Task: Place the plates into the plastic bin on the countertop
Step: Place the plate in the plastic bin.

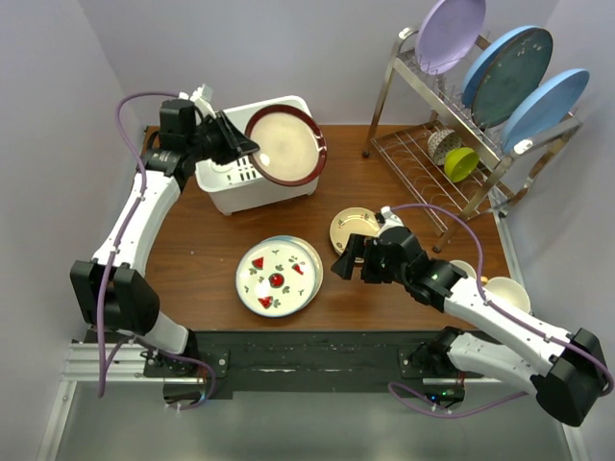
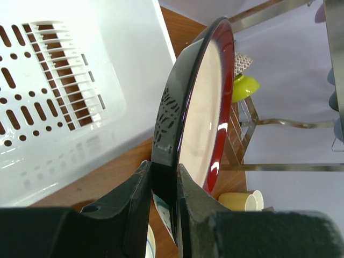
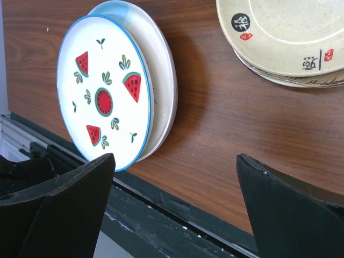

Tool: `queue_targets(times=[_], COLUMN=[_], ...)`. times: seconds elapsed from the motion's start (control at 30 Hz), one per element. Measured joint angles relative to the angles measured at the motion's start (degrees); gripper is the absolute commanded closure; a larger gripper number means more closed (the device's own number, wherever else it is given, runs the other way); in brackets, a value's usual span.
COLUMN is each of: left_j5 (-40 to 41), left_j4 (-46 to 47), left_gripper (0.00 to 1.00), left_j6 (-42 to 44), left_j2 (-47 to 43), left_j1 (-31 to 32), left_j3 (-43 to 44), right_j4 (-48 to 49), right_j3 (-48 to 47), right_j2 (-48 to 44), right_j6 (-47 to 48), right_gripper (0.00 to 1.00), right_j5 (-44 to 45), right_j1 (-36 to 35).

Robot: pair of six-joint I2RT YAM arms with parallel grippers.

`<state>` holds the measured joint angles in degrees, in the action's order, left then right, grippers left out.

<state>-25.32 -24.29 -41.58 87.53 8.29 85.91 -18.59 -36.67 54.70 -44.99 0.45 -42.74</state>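
My left gripper (image 1: 245,149) (image 2: 164,172) is shut on the rim of the maroon-rimmed cream plate (image 1: 285,144) (image 2: 207,107). It holds the plate tilted on edge over the right side of the white plastic bin (image 1: 231,187) (image 2: 80,80). A white plate with watermelon motifs (image 1: 277,276) (image 3: 105,102) lies on a pale blue-edged plate (image 3: 161,70) on the countertop (image 1: 202,250). The smaller tan plate (image 1: 351,229) (image 3: 290,32) lies to their right. My right gripper (image 1: 348,257) (image 3: 174,161) hovers open between these, holding nothing.
A chrome dish rack (image 1: 452,144) at the back right holds an upright lilac plate (image 1: 450,34), two blue plates (image 1: 507,72) and a green bowl (image 1: 461,163). A yellow cup (image 1: 504,288) (image 2: 242,200) stands by my right arm. A black rail (image 1: 307,346) runs along the near edge.
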Motion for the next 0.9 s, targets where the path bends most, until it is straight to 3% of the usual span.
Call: queue_targets(times=[0.9], left_j5=[-0.6], left_j4=[3.6], left_gripper=[1.0], left_j6=[-3.8], left_j2=[10.6], left_j1=[-7.6], left_j3=[5.7], right_j4=[0.6], right_j3=[0.4], right_j2=[1.9], right_j6=[0.7], right_gripper=[0.01], right_j5=[-1.5], right_j1=[0.0])
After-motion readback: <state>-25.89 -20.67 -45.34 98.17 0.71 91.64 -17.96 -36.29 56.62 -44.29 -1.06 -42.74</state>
